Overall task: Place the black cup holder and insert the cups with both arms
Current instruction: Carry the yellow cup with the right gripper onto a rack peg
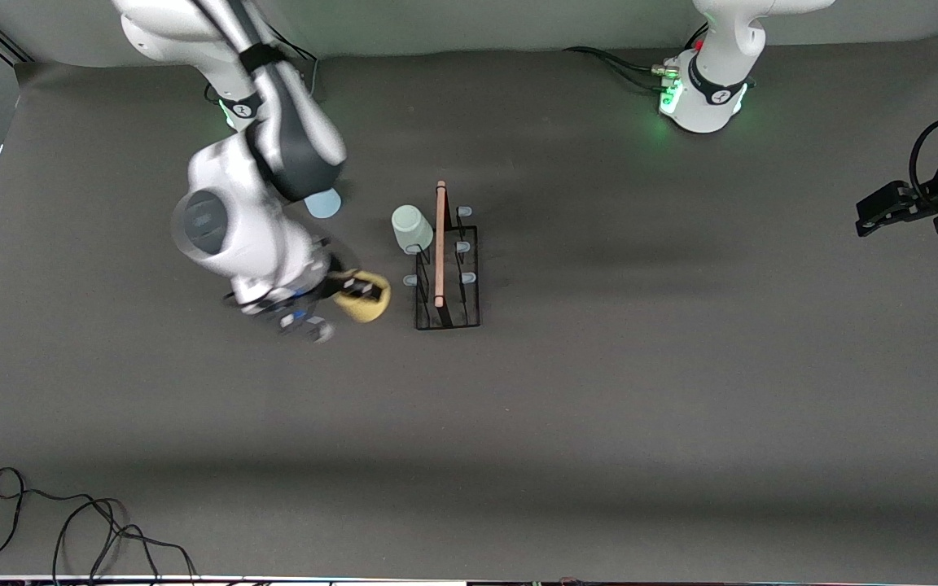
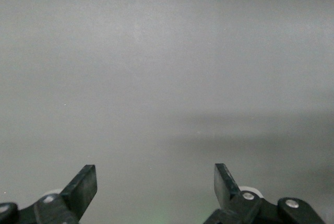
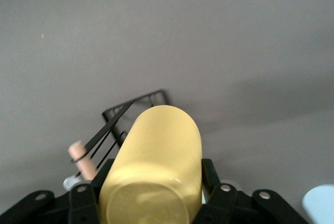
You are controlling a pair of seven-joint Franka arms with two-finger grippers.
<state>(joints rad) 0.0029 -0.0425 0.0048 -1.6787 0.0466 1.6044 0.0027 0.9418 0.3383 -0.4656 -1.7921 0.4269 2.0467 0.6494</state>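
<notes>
Black wire cup holder point(image 1: 446, 277) with rectangular base, pale-tipped prongs and light wooden rod handle: stands mid-bench.
Pale green tapered plastic cup point(image 1: 411, 229): inverted on a prong at the rack's end nearer the arm bases.
Yellow tapered plastic cup point(image 3: 151, 174): pinched by the right tool point(image 3: 151, 192), held in the air just beside the rack, on the right arm's side.
Light blue plastic cup point(image 1: 323, 203): on the bench, mostly hidden under the right arm.
Left tool point(image 2: 155, 187): spread, empty, waiting at its end of the bench.
Handling advice: line the cup's mouth with a free prong, avoid the green cup, release only once seated.
Obscured: cup mouth unseen; right tool blurred in the front view.
</notes>
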